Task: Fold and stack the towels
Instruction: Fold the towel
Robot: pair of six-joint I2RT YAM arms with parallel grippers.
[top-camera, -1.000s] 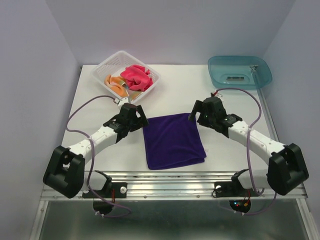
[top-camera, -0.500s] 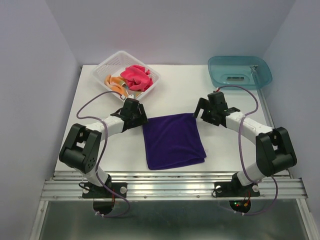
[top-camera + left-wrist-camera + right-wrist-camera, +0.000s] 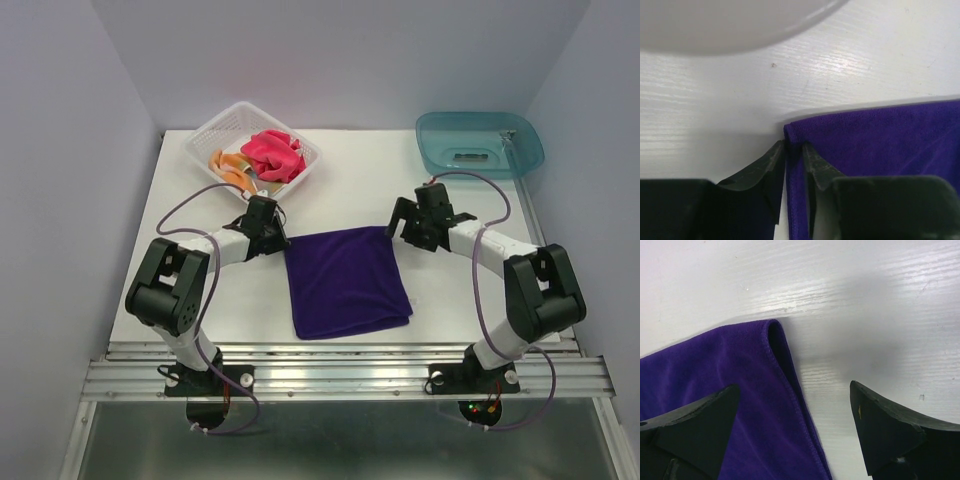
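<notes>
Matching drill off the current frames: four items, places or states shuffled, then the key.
Items
1. purple towel
2. pink towel
3. left end effector
4. right end effector

Place or state
A. in the white basket
B. open, astride a towel corner
C. folded in half on the table
D. pinching a towel edge

Pairs: 1-C, 2-A, 3-D, 4-B

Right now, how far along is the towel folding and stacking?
Early. Done: the purple towel lies folded in half on the table. In hand: the left gripper pinches its far left corner; the right gripper stands open over the far right corner. Left: the pink towel and orange towel lie crumpled in the basket; nothing is stacked.
</notes>
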